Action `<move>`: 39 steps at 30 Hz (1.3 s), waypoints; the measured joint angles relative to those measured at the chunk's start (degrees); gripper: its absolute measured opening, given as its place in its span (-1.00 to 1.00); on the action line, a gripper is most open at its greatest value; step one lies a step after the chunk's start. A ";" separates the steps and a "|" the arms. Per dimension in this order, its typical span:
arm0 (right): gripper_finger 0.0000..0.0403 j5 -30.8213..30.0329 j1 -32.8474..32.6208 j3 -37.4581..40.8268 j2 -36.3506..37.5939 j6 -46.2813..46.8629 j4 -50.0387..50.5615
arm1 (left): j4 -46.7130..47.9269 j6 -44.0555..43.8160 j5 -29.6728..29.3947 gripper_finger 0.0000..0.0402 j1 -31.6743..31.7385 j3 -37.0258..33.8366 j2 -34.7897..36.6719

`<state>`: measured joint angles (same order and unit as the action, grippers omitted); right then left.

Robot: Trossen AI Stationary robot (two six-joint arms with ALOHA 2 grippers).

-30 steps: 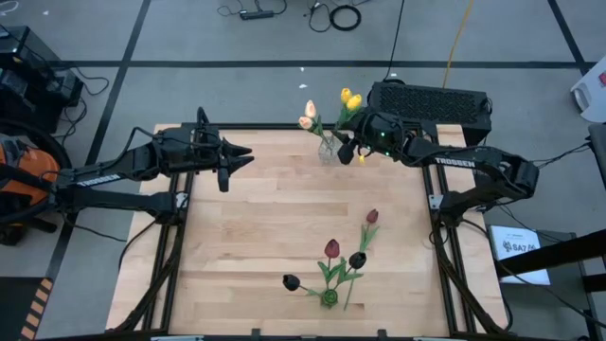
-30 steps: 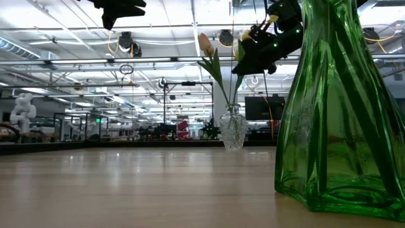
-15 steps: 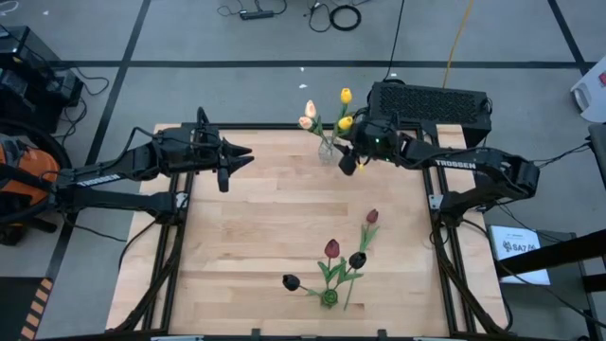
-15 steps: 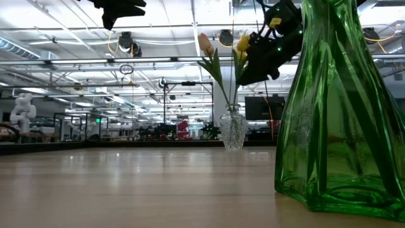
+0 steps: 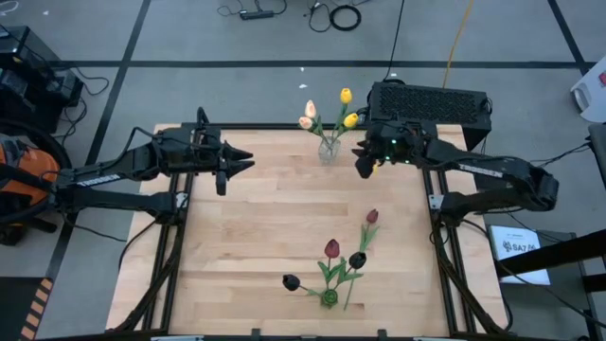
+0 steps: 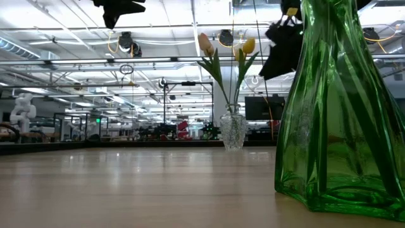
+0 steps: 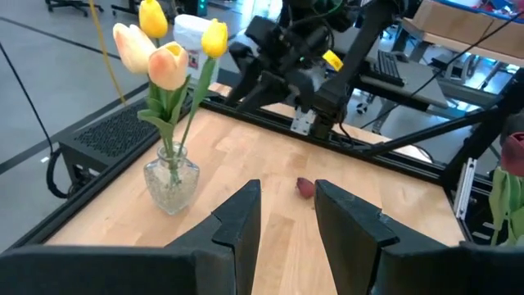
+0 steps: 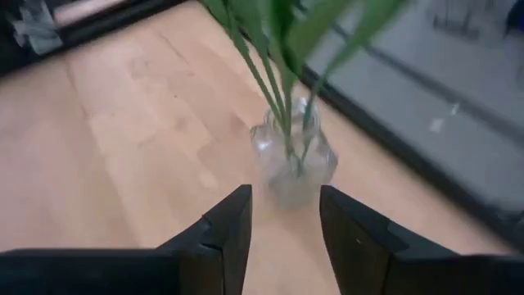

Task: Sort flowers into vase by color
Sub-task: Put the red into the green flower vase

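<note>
**Right pincer hangs empty beside the clear vase**

The right pincer [image 5: 361,167] hovers above the far side of the desk [image 5: 265,237], its fingers [image 8: 221,225] apart and holding nothing, just beside the clear glass vase [image 5: 328,150]. That vase carries four tulips: two yellow tulips [image 5: 348,107] and two pale peach tulips [image 5: 308,115], green stems crossing in its neck. Across the desk, the left pincer [image 5: 241,161] waits in the air near the far left corner, fingers [image 7: 237,221] a narrow gap apart and empty. Toward the near edge, a green glass vase [image 5: 329,297] holds a dark red tulip [image 5: 331,248] and two near-black tulips [image 5: 291,281]; another dark red tulip [image 5: 371,217] shows just beyond it, and whether it stands in the vase cannot be told. The desk is pale wooden planking in a black frame. Around it lies grey floor marked with dark tape lines [image 5: 284,64]; a black perforated box [image 5: 431,99] sits behind the far edge. Beyond, a large hall with ceiling lights [image 6: 126,41] stretches away.
</note>
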<state>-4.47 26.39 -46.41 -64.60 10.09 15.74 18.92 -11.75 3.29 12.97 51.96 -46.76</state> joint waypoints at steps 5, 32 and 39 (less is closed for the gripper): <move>-0.38 3.43 -0.31 0.00 6.11 15.80 9.46 | -0.63 0.04 0.00 -0.39 0.02 0.00 0.01; -0.99 -0.52 -31.19 0.00 10.60 86.39 39.46 | -0.33 0.17 -0.76 -0.39 0.02 0.00 0.00; -1.00 -1.70 -43.85 0.00 5.85 103.18 41.29 | 1.80 3.69 1.17 -0.39 0.02 0.02 0.04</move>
<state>-6.17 -17.46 -46.41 -58.75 113.27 57.03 20.72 -8.06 4.46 12.99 51.99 -46.72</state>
